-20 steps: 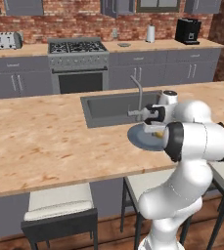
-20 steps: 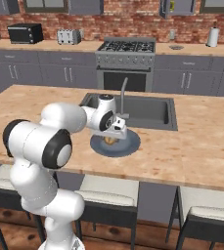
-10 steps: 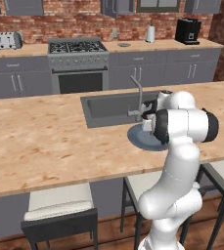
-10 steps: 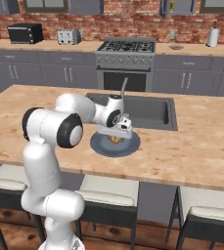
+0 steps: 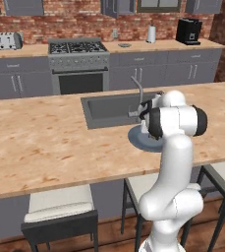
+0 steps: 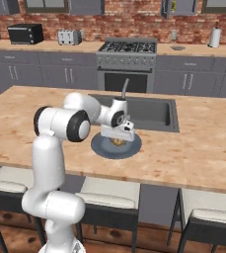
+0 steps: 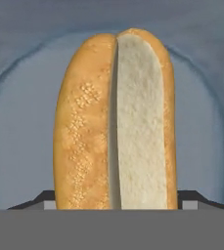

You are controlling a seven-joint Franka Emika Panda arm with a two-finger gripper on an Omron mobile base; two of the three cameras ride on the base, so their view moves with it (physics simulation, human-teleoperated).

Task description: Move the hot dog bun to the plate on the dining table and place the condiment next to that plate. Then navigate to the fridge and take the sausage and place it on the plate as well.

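Bun (image 7: 114, 122) between tool (image 7: 114, 197) fingertips, over plate (image 7: 20, 122)

No text, label, brand, number or sign can be read in any of the views. The appliances along the back wall are too small to show any markings.

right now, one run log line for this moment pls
stage: bun placement | hot dog bun: on plate | claw: low over bun, grip unclear | plate: on dining table
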